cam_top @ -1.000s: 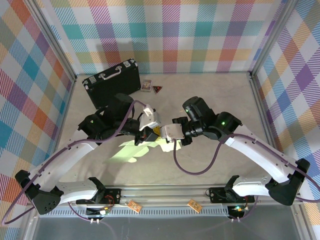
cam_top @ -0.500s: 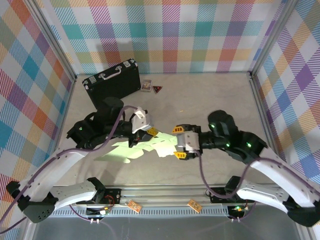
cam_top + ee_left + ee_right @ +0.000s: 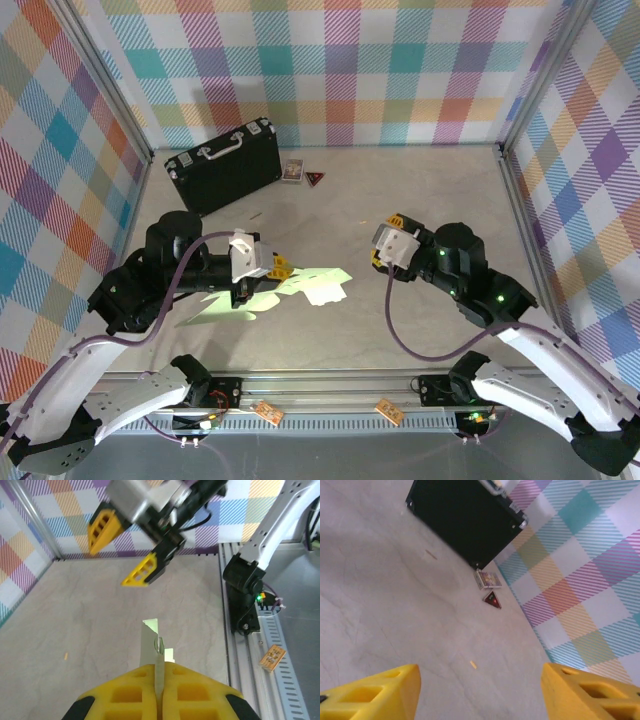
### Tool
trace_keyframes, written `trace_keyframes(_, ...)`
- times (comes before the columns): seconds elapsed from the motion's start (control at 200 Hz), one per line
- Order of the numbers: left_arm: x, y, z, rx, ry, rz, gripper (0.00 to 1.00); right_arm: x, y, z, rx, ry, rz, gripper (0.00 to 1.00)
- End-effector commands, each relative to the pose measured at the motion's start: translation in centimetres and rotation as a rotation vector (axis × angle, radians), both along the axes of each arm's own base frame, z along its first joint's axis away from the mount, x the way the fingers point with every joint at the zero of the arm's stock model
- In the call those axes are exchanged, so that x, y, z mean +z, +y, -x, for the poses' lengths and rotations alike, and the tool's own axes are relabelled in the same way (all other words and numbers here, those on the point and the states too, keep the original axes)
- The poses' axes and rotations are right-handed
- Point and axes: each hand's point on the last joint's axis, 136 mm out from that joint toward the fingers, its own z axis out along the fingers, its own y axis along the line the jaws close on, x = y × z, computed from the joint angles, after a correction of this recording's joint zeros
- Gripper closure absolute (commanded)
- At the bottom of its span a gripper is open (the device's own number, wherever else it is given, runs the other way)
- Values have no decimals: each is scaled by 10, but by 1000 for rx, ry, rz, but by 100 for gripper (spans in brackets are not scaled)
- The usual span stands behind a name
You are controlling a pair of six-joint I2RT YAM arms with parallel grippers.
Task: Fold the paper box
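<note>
Pinching the paper box [image 3: 149, 641] in left gripper [image 3: 160, 669]; clamped tight on its thin edge, yellow fingers pressed together; sticking out straight ahead of the fingertips, seen edge-on from the left wrist. From above, held up in the air just right of that gripper; pale green, flaps spread, a whiter-looking flap at the end farthest from the grip. Sitting between the two grippers; held by the left one, apart from right gripper [image 3: 480, 680]. On the right: jaws apart, nothing between them but bare tabletop; hanging in the air beyond the box's free end. Ahead of right gripper, well apart: black briefcase [image 3: 465, 515]; small card [image 3: 487, 579] and dark triangle [image 3: 491, 599] near its corner, just beside each other.
</note>
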Motion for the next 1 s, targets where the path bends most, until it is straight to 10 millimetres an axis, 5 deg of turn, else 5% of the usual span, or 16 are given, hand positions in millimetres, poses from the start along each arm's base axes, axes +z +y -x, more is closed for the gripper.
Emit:
trace_keyframes(0.0, 9, -1, 13, -62, 0, 50, 100, -11, 11, 9, 84, 38, 23, 40)
trace_keyframes(0.195, 6, -1, 11, -54, 13, 46, 100, 12, 47, 84, 519, 102, -145, 44)
trace_keyframes(0.31, 4, -3, 11, -60, 24, 51, 100, 17, 54, 101, 620, 122, -192, 47)
trace_keyframes(0.465, 7, -5, 12, -74, 24, 62, 100, 3, 56, 91, 576, 127, -124, 49)
trace_keyframes(0.635, 3, -5, 14, -85, 27, 52, 100, 13, 45, 59, 396, 12, -118, 51)
trace_keyframes(0.755, 6, -6, 15, -96, 18, 58, 100, -5, 41, 41, 312, 43, -33, 51)
trace_keyframes(0.905, 8, -9, 10, -90, 2, 70, 100, -23, 52, 53, 398, 107, -16, 51)
trace_keyframes(0.995, 8, -11, 6, -85, 7, 70, 100, -16, 59, 64, 467, 109, -63, 51)
